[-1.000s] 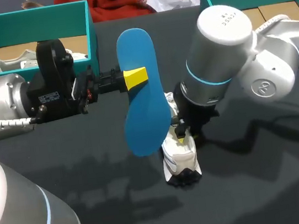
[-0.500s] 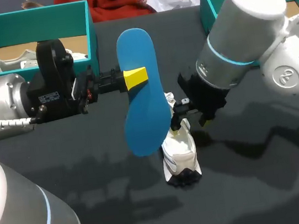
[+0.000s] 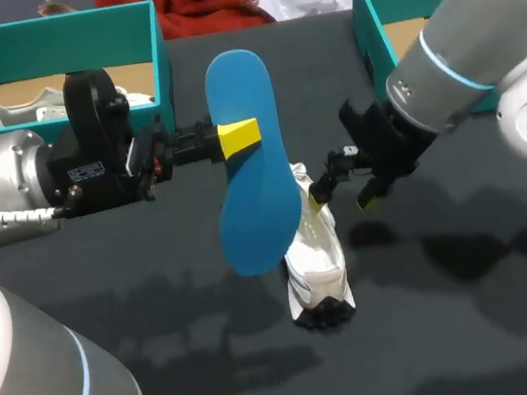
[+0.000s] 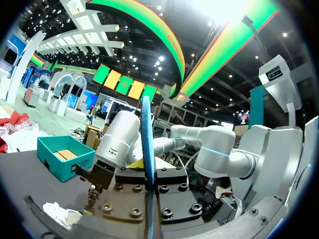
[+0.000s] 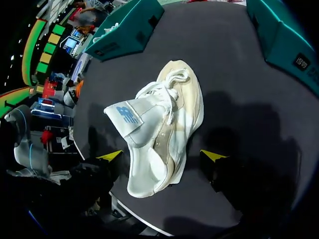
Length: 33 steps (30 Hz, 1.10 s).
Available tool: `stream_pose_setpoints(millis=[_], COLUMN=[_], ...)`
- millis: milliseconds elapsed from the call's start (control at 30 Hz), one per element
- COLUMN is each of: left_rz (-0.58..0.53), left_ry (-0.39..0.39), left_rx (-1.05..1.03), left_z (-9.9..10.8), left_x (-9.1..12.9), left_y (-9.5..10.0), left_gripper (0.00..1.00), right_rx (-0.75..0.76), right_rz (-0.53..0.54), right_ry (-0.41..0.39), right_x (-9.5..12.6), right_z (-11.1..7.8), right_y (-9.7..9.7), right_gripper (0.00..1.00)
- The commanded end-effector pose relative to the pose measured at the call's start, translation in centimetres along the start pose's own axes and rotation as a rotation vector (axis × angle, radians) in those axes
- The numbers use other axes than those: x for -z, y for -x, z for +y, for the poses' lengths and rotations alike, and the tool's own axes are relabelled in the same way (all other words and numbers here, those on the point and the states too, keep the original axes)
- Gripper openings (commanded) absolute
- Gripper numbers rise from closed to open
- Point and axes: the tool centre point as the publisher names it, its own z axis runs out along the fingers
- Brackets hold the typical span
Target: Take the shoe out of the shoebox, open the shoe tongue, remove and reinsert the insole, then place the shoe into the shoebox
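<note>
My left arm (image 3: 6,184) lies level across the left of the dark table (image 3: 170,368), its gripper (image 3: 238,137) clamped on the blue insole (image 3: 249,175), held up off the table next to the shoe; the left wrist view shows the insole edge-on between the fingers. My right arm (image 3: 464,51) slants down from the right, its gripper (image 3: 343,193) spread wide and empty just above the shoe. The left shoebox (image 3: 162,64) holds cardboard (image 3: 28,91) and a second white shoe (image 3: 11,113); the right shoebox (image 3: 368,21) shows a brown liner (image 3: 405,35). The white shoe (image 3: 316,254) lies on the table between the boxes, in neither, its tongue (image 5: 130,115) lifted
</note>
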Motion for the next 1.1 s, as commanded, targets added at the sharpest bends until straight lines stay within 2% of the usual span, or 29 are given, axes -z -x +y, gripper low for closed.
stream_pose_setpoints(millis=[33,267,433,500,567,700,800,900,1100], left_rz=[-0.017,-0.017,0.0,-0.006,0.016,0.025,0.046,0.046,0.046], left_ry=[-0.004,-0.004,-0.009,0.015,0.003,0.038,0.067,0.197,0.197], left_rx=[-0.001,-0.001,-0.215,-0.354,-0.415,-0.582,-0.696,-0.979,-0.979], left_z=[-0.3,-0.3,-1.5,-2.1,-2.6,-3.5,-3.6,-2.5,-2.5], left_x=[-0.8,-0.8,0.1,0.5,0.9,1.3,1.6,2.0,2.0], left_y=[-0.7,-0.7,0.3,0.6,1.0,2.6,4.2,6.2,6.2], left_gripper=[0.0,0.0,0.0,0.0,0.0,0.0,0.0,0.0,0.0], right_rx=[-0.052,-0.052,-0.052,-0.057,-0.08,-0.121,-0.139,-0.177,-0.177], right_rz=[0.268,0.273,0.273,0.285,0.306,0.393,0.423,0.461,0.461], right_ry=[0.083,0.069,0.069,0.072,0.082,0.06,0.081,0.135,0.135], right_x=[3.5,3.9,3.9,4.0,4.4,4.9,5.3,5.9,5.9], right_z=[-1.4,-1.4,-1.4,-1.0,-0.3,0.9,2.0,2.5,2.5], right_y=[1.0,0.9,0.9,0.7,0.7,0.7,0.4,0.2,0.2], right_gripper=[1.0,1.0,1.0,1.0,1.0,1.0,1.0,1.0,1.0])
